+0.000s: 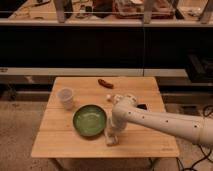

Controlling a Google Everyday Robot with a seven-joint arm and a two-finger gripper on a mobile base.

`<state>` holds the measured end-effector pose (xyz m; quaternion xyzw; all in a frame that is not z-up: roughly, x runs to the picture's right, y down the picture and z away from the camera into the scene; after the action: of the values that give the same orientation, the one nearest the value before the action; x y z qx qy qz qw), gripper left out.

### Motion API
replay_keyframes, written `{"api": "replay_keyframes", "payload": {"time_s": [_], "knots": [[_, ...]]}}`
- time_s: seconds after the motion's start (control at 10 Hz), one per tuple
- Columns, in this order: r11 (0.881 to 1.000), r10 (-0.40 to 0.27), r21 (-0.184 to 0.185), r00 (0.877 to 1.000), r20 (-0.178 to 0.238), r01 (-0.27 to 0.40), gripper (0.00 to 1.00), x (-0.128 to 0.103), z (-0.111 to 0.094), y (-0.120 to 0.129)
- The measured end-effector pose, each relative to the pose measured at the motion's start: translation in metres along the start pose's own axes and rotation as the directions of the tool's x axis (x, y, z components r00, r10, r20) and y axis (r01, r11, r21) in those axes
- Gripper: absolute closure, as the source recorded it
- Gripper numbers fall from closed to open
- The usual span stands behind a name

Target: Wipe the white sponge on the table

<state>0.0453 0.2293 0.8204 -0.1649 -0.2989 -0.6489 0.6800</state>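
Note:
My gripper (111, 139) points down onto the light-wood table (60, 142), in the front middle, just right of the green bowl (90, 120). The white arm reaches to it from the right edge of the camera view. A pale patch at the gripper's tip touches the table top, and I cannot tell it apart from the gripper. The white sponge does not show as a separate thing; it may be under the gripper.
A translucent white cup (65, 97) stands at the left. A reddish-brown item (105, 83) lies near the far edge. A white bottle (117, 98) sits behind the arm, partly hidden, with a dark object (142, 106) to its right. Dark shelving stands beyond the table.

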Motion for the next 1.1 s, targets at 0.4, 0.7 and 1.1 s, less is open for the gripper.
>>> {"api": "replay_keyframes", "payload": {"time_s": [0.4,0.7,1.1], "knots": [[0.991,0.131,-0.017,0.991,-0.006,-0.131,0.88,0.025,-0.001,0.049],[0.979,0.188,-0.074,0.982,-0.002,-0.188,0.88,0.014,0.002,0.101],[0.979,0.178,-0.100,0.984,-0.002,-0.177,0.88,-0.029,-0.004,0.145]]}}
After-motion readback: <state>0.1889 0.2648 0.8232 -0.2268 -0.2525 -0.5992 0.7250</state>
